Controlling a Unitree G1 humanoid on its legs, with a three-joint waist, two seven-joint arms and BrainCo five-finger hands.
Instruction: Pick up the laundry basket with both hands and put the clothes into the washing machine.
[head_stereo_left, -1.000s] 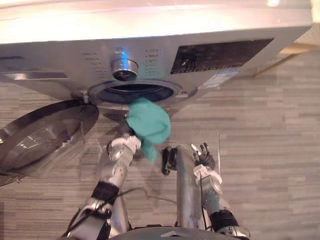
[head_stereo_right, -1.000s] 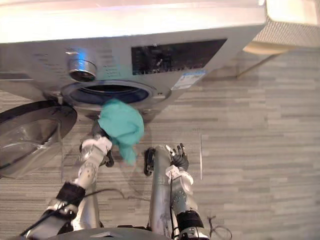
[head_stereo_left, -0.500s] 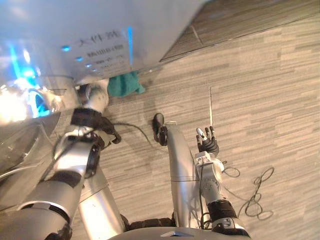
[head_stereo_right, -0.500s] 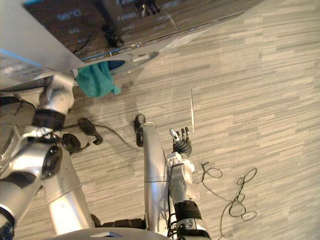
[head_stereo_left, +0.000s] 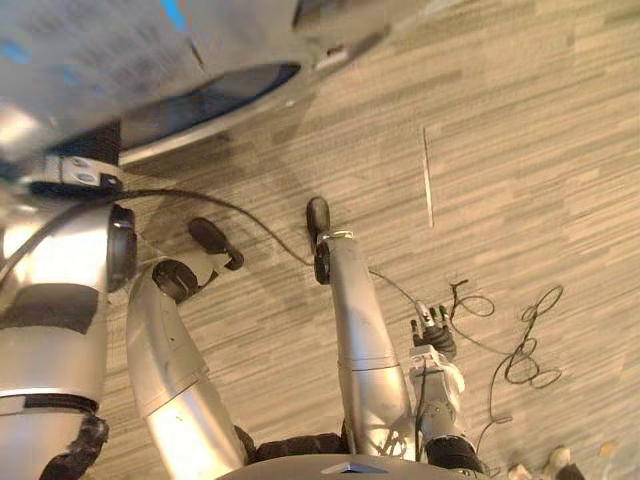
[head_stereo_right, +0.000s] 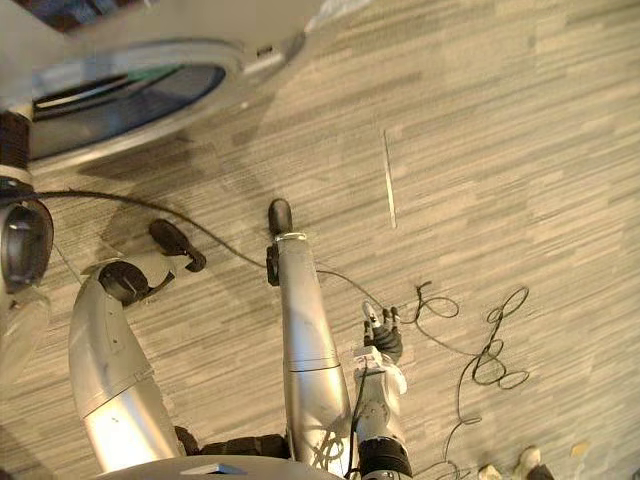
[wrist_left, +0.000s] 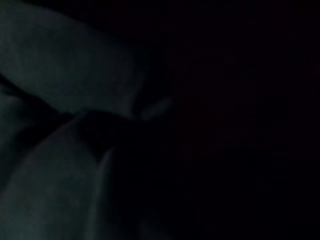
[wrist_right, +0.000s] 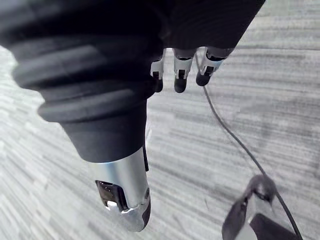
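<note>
The washing machine's round opening (head_stereo_left: 205, 95) lies at the upper left, dark inside. My left arm runs up into that opening, so its hand is hidden in the drum. The left wrist view is nearly black, with dim folds of cloth (wrist_left: 65, 75) close in front. I cannot make out any fingers there. Low beside my body hangs my right hand (head_stereo_left: 432, 330), open over the floor with nothing in it. Its fingers (wrist_right: 180, 75) are straight and its thumb (wrist_right: 125, 200) stands apart.
Grey wood-patterned floor (head_stereo_left: 520, 120) spreads to the right of the machine. A thin pale strip (head_stereo_left: 427, 175) lies on it. Two small pale things (head_stereo_right: 525, 462) sit at the lower right edge.
The camera has swung down and closer. The teal cloth that hung at the machine's mouth is gone from outside it, and my left arm reaches deeper in. My right hand sits lower.
</note>
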